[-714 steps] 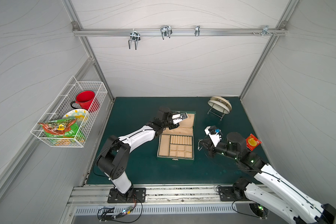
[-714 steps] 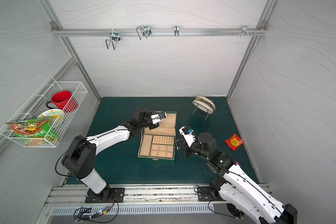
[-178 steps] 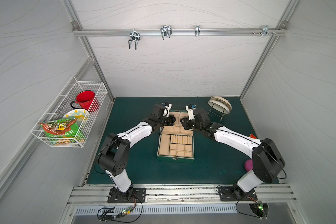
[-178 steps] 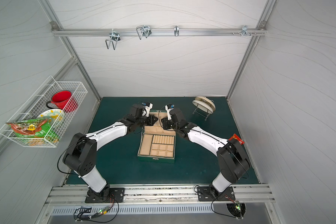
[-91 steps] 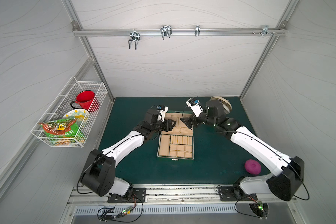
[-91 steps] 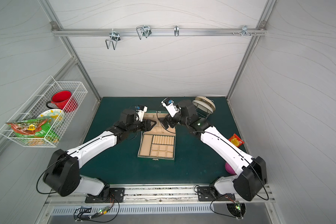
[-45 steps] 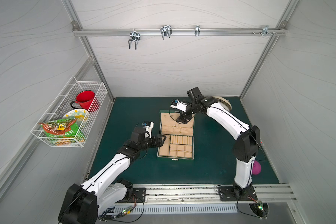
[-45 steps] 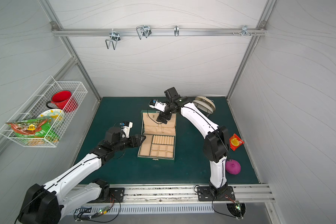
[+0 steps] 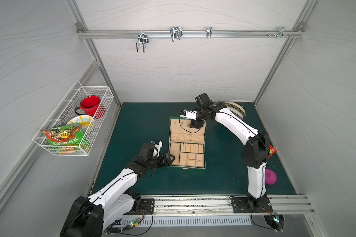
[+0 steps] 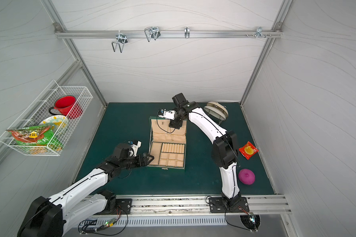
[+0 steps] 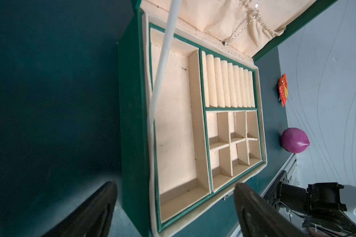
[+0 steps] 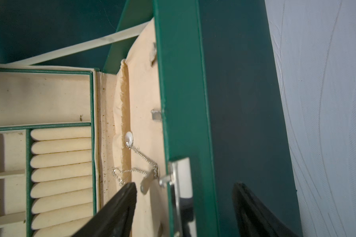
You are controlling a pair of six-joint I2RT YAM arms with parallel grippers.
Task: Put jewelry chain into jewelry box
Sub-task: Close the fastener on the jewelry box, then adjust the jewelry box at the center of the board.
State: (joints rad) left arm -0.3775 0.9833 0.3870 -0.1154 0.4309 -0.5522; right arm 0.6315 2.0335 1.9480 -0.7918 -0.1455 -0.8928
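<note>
The dark green jewelry box (image 9: 186,167) (image 10: 167,166) stands open mid-mat, its beige-lined lid (image 9: 178,128) leaning back. The thin silver jewelry chain (image 12: 144,162) (image 11: 237,30) hangs from a hook inside the lid, and its small pale pendant (image 12: 129,137) rests on the lining. My right gripper (image 9: 194,126) (image 10: 173,126) (image 12: 184,184) is open and straddles the lid's top edge, one finger on the lining side, one behind the lid. My left gripper (image 9: 171,161) (image 10: 150,159) (image 11: 175,185) is open at the box's near left corner, holding nothing.
A purple ball (image 9: 270,176) and a red packet (image 9: 272,150) lie at the right of the mat. A round beige rack (image 9: 235,107) stands at the back right. On the left wall hangs a white wire basket (image 9: 74,123) with a red mug.
My left gripper has opened and pulled back from the lid to the box's near left corner. My right gripper has shifted over the lid's top edge.
</note>
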